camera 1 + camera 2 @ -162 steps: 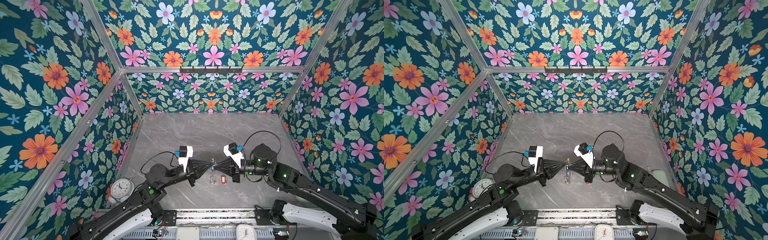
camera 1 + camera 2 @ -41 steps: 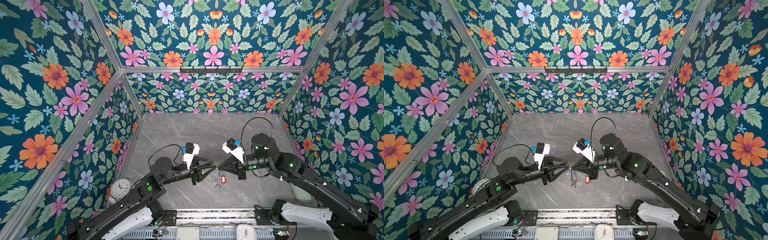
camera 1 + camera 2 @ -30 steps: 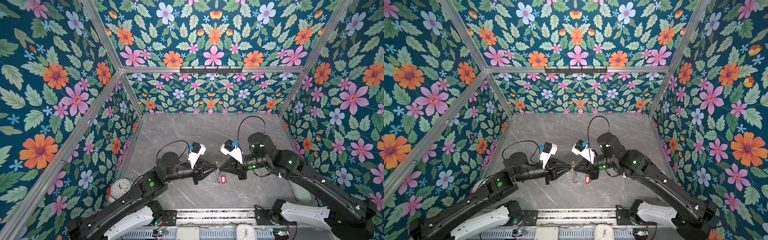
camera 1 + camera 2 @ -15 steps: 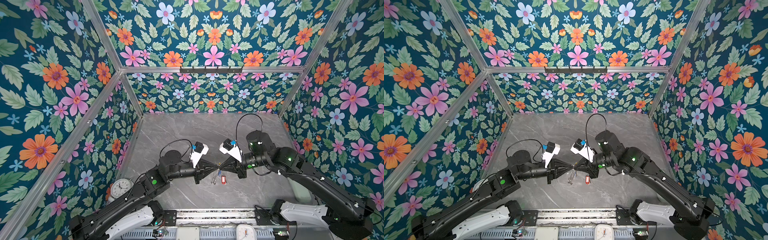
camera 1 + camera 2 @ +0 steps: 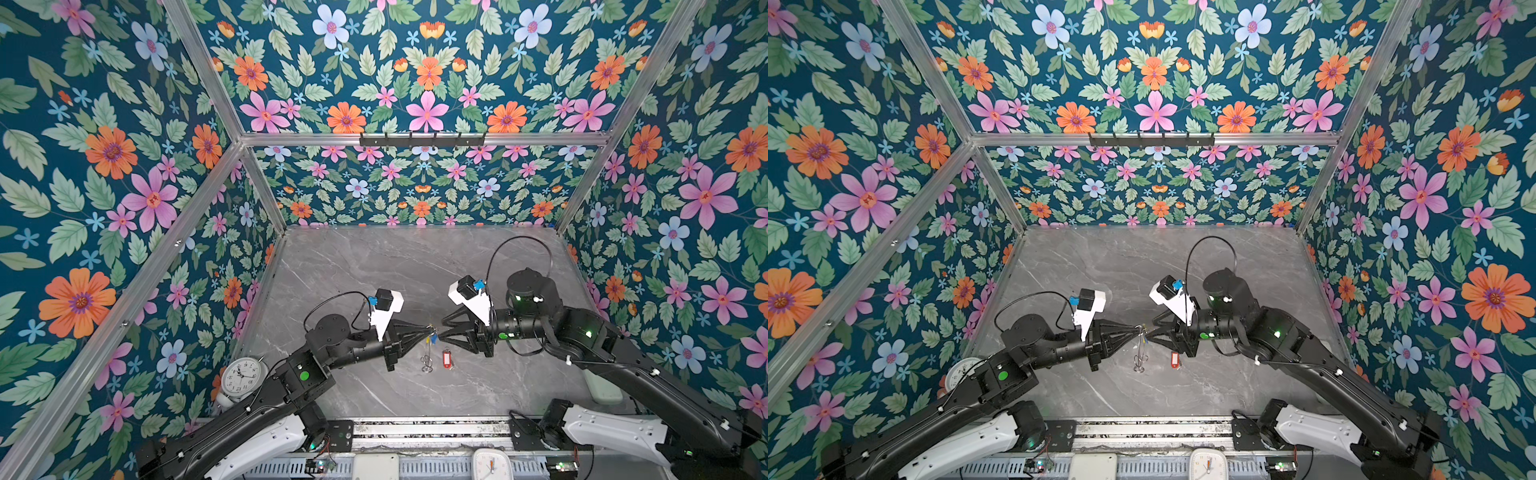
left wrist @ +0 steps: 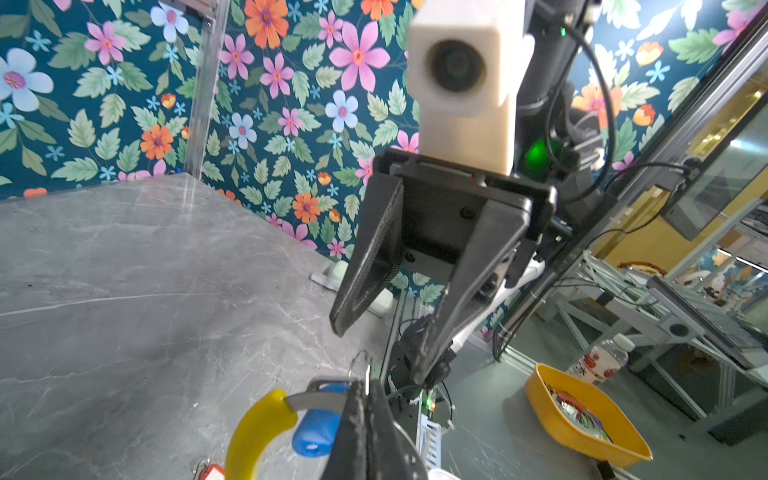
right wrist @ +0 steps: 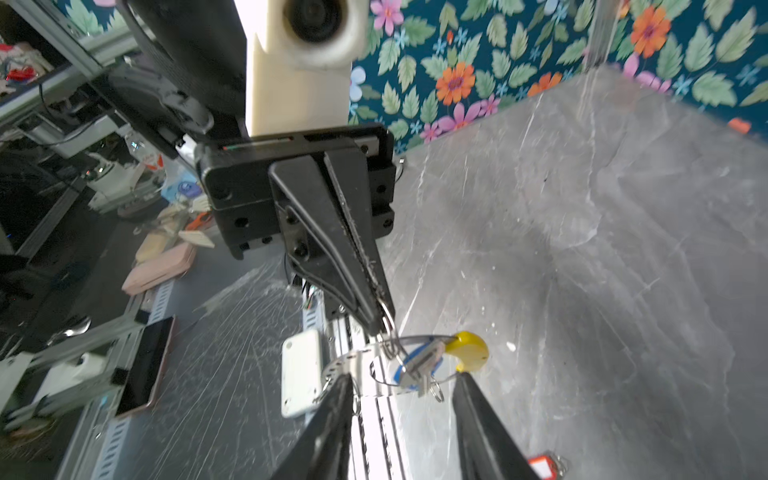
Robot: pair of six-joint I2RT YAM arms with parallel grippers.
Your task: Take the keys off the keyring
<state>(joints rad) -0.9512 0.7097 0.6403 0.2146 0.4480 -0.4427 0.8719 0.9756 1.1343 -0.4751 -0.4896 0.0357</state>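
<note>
pinching the keyring (image 6: 309,402) just beside its yellow sleeve (image 6: 253,428), the left gripper (image 7: 379,320) is clenched on the wire, low in the centre of both top views. held this way, the hoop hangs clear of the grey table (image 5: 374,270) and whatever is on it can slide. the blue-tagged key (image 6: 316,430) dangles on the hoop right at those tips. the right gripper (image 6: 379,349) faces it tip to tip, jaws released and holding nothing, likely placed to take that key. the red-tagged key (image 5: 446,359) lies flat on the table just below the right fingers, apparently off the hoop. open marble spreads toward the upper part of the frame. the front rail (image 5: 415,432) at the bottom edge is near, so a pull has more room upward.
</note>
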